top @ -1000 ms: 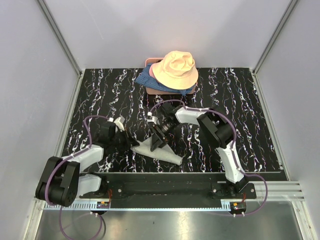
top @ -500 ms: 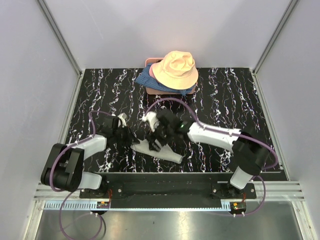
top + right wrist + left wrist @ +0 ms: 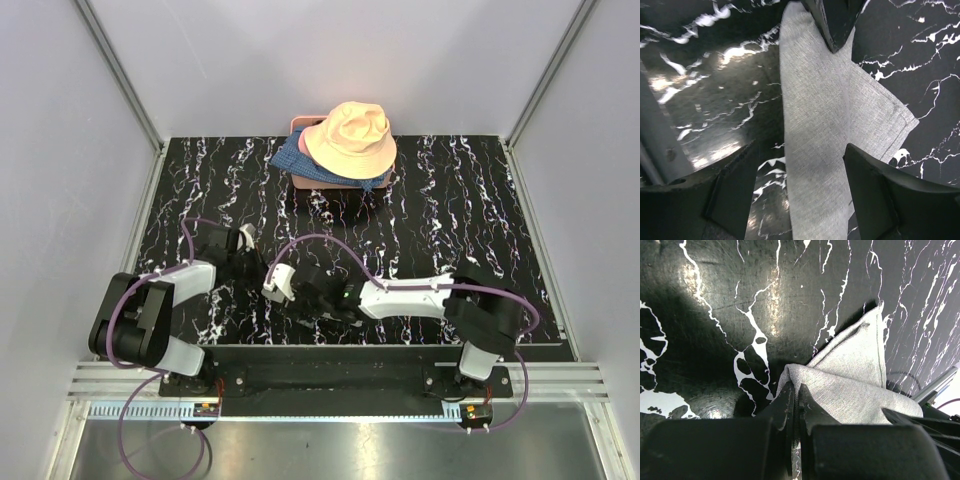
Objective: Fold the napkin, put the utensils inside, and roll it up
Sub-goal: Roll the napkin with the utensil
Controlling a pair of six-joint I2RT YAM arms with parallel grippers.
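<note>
The light-grey napkin [image 3: 855,370] lies folded into a long strip on the black marble table, close to the near edge. My left gripper [image 3: 795,387] is shut on the fold at one end of it; in the top view the left gripper [image 3: 250,266] sits left of centre. My right gripper [image 3: 800,145] is open just above the napkin [image 3: 825,115], one finger [image 3: 730,190] on each side of the strip. In the top view the right gripper [image 3: 300,293] and its arm cover nearly all of the cloth. No utensils show in any view.
A peach bucket hat [image 3: 350,138] rests on blue patterned fabric [image 3: 292,158] over a pink box at the table's far middle. The metal base rail [image 3: 330,362] runs along the near edge, close to the right arm. Grey walls enclose the table.
My right arm has swung left and down toward the near edge, lying low over the napkin, which is now hidden in the top view. My left gripper has shifted slightly farther back.
</note>
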